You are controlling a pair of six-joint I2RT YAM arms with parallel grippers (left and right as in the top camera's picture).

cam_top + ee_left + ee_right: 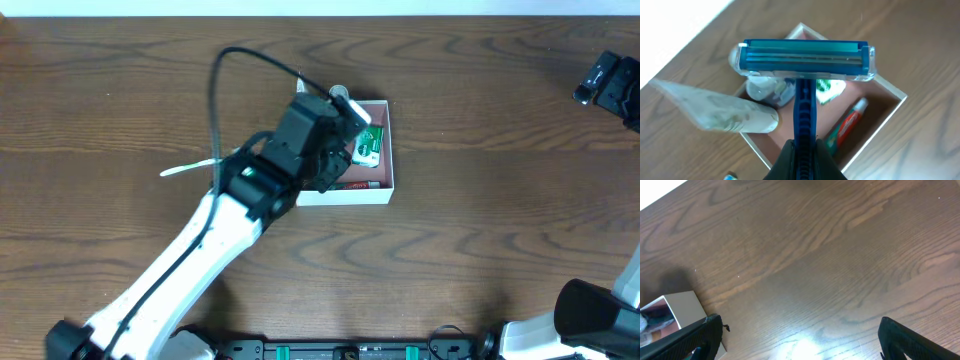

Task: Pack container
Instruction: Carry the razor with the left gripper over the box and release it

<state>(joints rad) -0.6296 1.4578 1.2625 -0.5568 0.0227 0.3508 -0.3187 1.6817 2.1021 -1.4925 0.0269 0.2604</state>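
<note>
left claw (804,152): closed on the handle of a blue plastic disposable razor (805,60); grip is low on the handle, head pointing away from the wrist.
razor position: held in the air above the white rectangular box with a pinkish floor (350,197), head over the box's far part. It is not yet inside, and no contact with the box is seen.
box position: near the middle of the dark wood-grain surface (815,255), open at the top.
already packed: a red-and-green tube (847,125) lies on the floor near the front wall, a green-and-white sachet (832,90) beside it, and a small clear item (762,90) in the left corner, too blurred to be named.
right claw (800,326): spread wide, nothing between the fingers. It is parked well apart from the box, of which only a corner shows in its camera.
unclear: a fourth packed item, a pale blurred shape (725,112), crosses the box's left edge in the left wrist view and cannot be identified.
outside the box: a thin white strip (188,169) lies on the surface left of the left arm. Whether it belongs to the pack cannot be told.
progress, judged: well along, with four items in and the razor in hand.
left to do, judged: the razor is to be lowered into the free floor space and let go, then the strip dealt with if it is part of the set.
</note>
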